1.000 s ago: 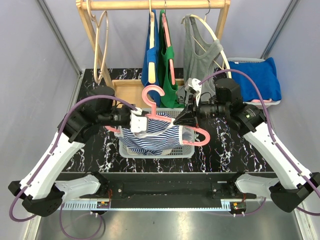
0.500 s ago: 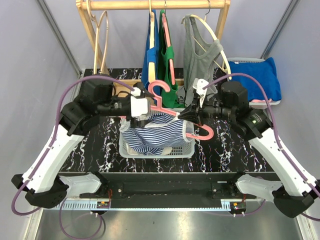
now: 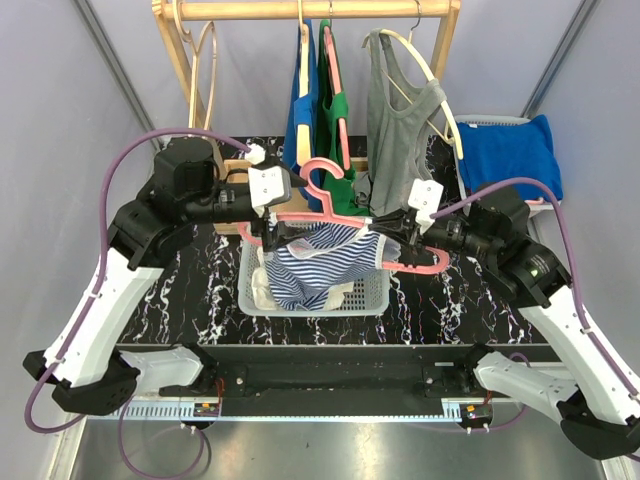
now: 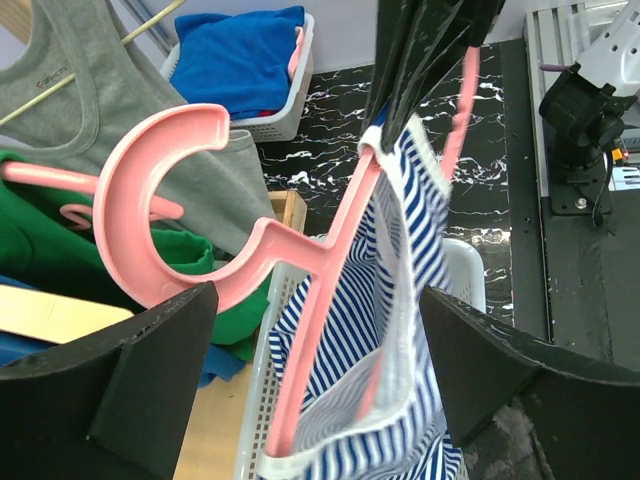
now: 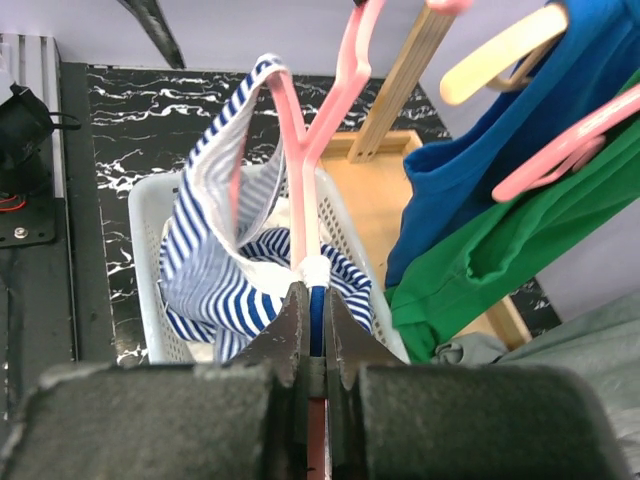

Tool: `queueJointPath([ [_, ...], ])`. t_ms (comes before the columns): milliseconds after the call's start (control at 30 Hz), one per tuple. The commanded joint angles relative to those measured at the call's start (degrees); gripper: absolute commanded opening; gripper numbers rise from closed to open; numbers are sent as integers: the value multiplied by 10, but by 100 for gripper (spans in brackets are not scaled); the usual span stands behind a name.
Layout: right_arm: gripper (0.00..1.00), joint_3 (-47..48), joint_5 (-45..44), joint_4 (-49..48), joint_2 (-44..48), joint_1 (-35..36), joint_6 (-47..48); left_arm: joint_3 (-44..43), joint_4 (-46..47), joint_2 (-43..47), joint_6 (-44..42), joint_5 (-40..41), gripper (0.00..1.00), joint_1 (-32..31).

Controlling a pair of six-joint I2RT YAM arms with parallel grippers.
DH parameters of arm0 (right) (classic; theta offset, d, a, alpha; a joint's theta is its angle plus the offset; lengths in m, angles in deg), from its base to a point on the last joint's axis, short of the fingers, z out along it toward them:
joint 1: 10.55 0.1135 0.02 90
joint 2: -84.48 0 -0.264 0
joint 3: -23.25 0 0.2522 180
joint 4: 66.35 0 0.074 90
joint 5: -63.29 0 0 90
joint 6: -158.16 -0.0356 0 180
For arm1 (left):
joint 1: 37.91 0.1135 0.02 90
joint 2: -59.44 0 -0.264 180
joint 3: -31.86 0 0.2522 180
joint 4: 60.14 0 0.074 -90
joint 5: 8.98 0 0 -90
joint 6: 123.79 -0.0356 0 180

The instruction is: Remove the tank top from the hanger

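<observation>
Striped tank top (image 3: 318, 265): hangs at the centre of the top view. Its lower folds sag into the white basket (image 3: 300, 305), and its upper edge is draped on the hanger. Judged light, limp and stretchy. It should slide along smooth plastic, but the bound white trim at the strap may catch on the hanger's shoulder. Best hold is judged to be a pinch on that trim or on a bunched fold just below it. A flat panel would only slip through the fingers.

Pink hanger (image 4: 290, 245): rigid plastic, held tilted above the basket. Its hook points to the upper left of the left wrist view. It gives a firm anchor to pull the cloth against.

Right gripper (image 5: 310, 295): jaws drawn almost together on the hanger arm at the bottom centre of its own view. A knot of white trim sits right at the fingertips. Whether the trim is also pinched cannot be told.

Left gripper (image 4: 318, 300): fingers spread wide and holding nothing. The hanger arm and the striped cloth sit in the span between them. Whether either finger is in contact with the cloth cannot be confirmed. In the top view it is at the hanger's left end.
</observation>
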Motion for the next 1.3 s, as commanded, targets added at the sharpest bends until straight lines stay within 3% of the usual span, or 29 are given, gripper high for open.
queueJointPath([
  [0,0,0,16,-49,24,8,23,9,20,25,26,3,90,14],
  [333,0,-7,35,-66,32,8,-1,67,13,101,10,34,90,20],
  [700,0,-5,87,-127,24,8,-53,67,62,26,67,-62,84,21],
  [867,0,-3,101,-142,18,7,-57,66,68,19,73,-67,82,21],
  [1100,0,-10,114,-169,-2,9,-64,32,75,6,91,-94,74,21],
  [1267,0,-14,119,-198,-10,13,-67,21,70,-3,102,-113,61,21],
])
